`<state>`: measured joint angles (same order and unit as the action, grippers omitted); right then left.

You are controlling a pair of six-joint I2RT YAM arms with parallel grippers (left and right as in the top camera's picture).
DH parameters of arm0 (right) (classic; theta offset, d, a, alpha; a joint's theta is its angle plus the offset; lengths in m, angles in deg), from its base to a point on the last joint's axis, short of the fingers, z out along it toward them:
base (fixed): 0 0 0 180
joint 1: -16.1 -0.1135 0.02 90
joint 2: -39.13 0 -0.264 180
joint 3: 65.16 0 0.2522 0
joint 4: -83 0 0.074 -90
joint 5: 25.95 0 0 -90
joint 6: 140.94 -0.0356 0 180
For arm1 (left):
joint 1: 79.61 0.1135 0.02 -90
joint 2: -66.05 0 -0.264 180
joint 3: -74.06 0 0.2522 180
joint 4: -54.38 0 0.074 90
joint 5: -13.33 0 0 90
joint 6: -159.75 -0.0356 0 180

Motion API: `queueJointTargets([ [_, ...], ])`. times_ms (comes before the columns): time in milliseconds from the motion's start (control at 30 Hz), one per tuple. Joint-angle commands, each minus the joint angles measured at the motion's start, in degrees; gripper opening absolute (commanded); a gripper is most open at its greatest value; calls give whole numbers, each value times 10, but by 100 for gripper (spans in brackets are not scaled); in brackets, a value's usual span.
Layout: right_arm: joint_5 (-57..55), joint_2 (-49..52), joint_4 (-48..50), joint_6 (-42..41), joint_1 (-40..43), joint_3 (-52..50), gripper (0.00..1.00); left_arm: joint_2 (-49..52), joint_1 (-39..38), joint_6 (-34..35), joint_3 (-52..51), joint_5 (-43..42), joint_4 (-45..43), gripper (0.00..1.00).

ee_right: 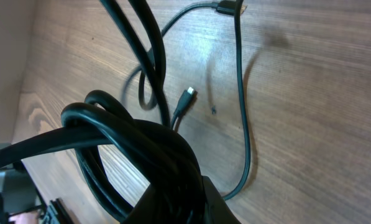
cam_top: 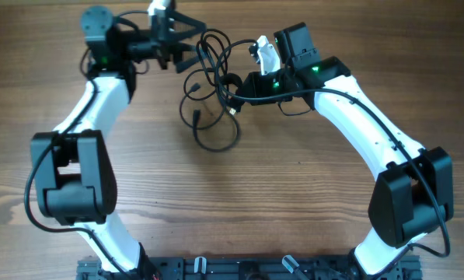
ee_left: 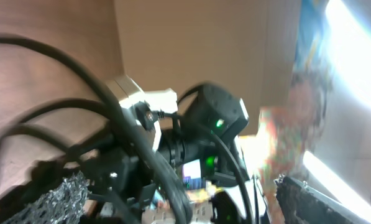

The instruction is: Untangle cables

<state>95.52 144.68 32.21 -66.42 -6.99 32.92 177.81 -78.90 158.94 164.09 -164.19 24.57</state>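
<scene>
The cables (cam_top: 216,78) hang as a black tangle of loops above the wooden table between the two arms, with one loop trailing toward the front (cam_top: 216,140). My right gripper (cam_top: 233,87) is shut on the knotted part of the cables (ee_right: 154,143), which bunch up thickly at its jaws (ee_right: 197,193). A small plug end (ee_right: 188,93) rests on the wood beyond. My left gripper (cam_top: 186,39) stands open at the tangle's upper left. In the left wrist view its fingers (ee_left: 67,196) are spread wide, and a cable strand (ee_left: 163,177) runs between them unpinched.
The right arm's wrist camera housing (ee_left: 213,118), with its green light, sits close in front of the left gripper. A second plug end (ee_right: 225,7) lies at the far side of the tangle. Bare wooden table (cam_top: 294,202) extends toward the front.
</scene>
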Motion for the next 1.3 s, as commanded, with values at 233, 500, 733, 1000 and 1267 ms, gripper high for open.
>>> queueJointTargets([
  [233,14,9,-26,-42,29,3,4,4,68,-437,11,450,665,100],
  [500,14,9,-18,-42,30,3,4,-92,-50,-633,11,450,842,59],
  [733,14,9,-27,-41,30,3,4,-95,-129,-527,8,510,783,27],
  [1000,16,9,-28,-42,30,3,4,-94,-155,-556,7,403,725,34],
  [1267,17,9,-28,-51,31,3,4,-125,-152,-654,7,349,781,25],
])
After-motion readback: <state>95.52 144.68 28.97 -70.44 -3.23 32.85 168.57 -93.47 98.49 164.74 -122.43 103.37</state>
